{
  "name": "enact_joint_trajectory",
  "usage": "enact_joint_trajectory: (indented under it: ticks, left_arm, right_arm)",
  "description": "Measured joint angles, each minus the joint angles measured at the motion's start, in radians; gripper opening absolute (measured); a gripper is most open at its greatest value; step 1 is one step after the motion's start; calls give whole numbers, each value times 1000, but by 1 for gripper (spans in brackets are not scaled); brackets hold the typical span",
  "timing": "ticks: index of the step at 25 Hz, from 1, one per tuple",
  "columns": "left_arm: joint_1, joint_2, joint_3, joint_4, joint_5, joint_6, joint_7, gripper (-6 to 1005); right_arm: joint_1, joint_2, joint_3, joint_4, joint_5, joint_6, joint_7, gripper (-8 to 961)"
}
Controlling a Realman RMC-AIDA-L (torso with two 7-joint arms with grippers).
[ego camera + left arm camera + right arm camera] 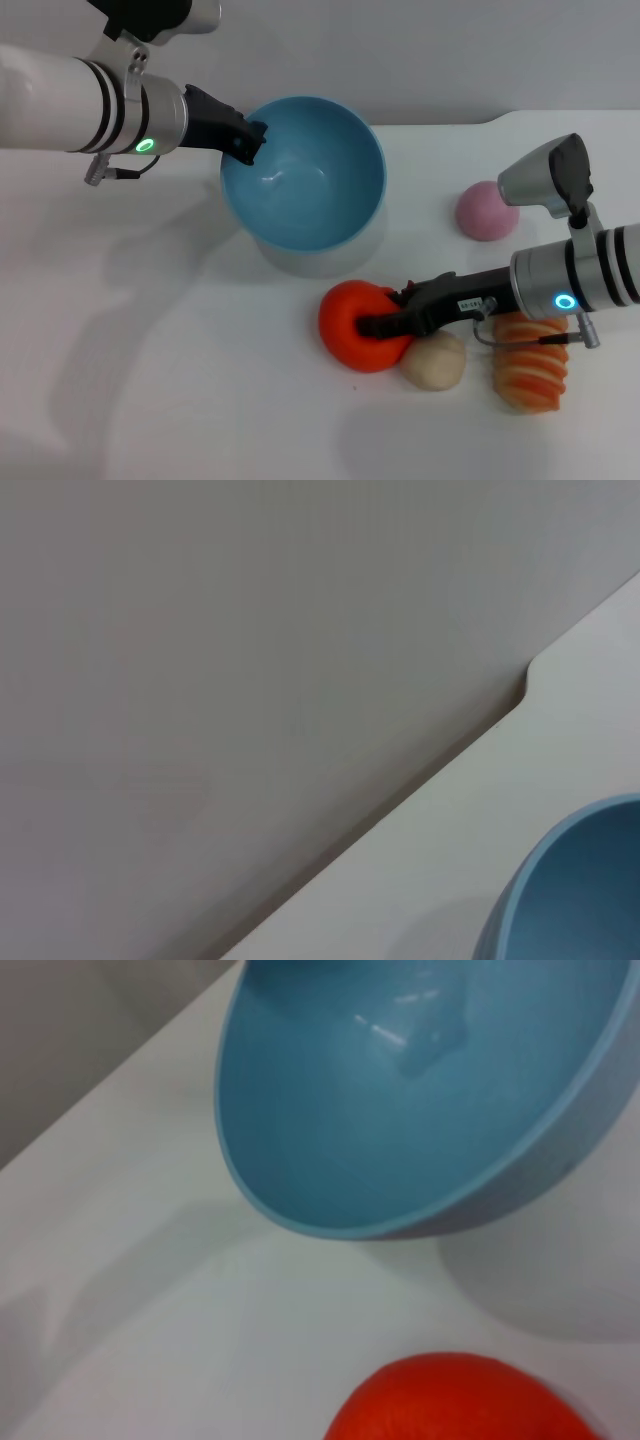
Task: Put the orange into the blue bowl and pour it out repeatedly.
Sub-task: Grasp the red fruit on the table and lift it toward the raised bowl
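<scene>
Bowl (pixel 305 185) first: it is tipped up off the white counter (pixel 150 380), its open mouth turned toward the robot, with the left gripper (pixel 250 140) pinching its far-left rim, jaws pressed on the blue wall. Nothing lies inside it. From the left wrist, only a slice of that blue rim shows against the counter edge.

Just in front of the bowl sits the orange (pixel 362 325), resting on the counter and apart from the bowl. The right gripper (pixel 385 322) reaches in from the right, its dark jaws open around the fruit. From the right wrist, the orange fills the near edge with the bowl's hollow beyond it.

Touching the orange on its right is a cream ball (pixel 435 362). A striped roll (pixel 532 365) lies beside that, under the right arm. A pink ball (pixel 487 211) sits farther back, well apart.
</scene>
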Motion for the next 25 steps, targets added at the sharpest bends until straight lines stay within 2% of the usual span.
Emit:
enact_joint_trajectory:
  ticks: [3,8,12,18,25]
  left_arm:
    - [1,0,5,0,0,-4,0,0]
    - [1,0,6,0,0,-12,0,0]
    - [0,0,7,-1,1,-22,0,0]
    - [-3,3,4,2,6,-9,0,0]
    - [-3,6,3,3,10,-5,0,-1]
  right_arm:
    - [-11,-1,-2,-16,0,0,-1,657]
    - [-18,-1,-2,-28,-1,-5,-1,419]
    - [-19,0,-2,-30,19,-14,-20,355]
    - [-45,-2,1,-53,105,-113,-123,260]
    - [-132,-10,5,-168,246,-272,-199,107]
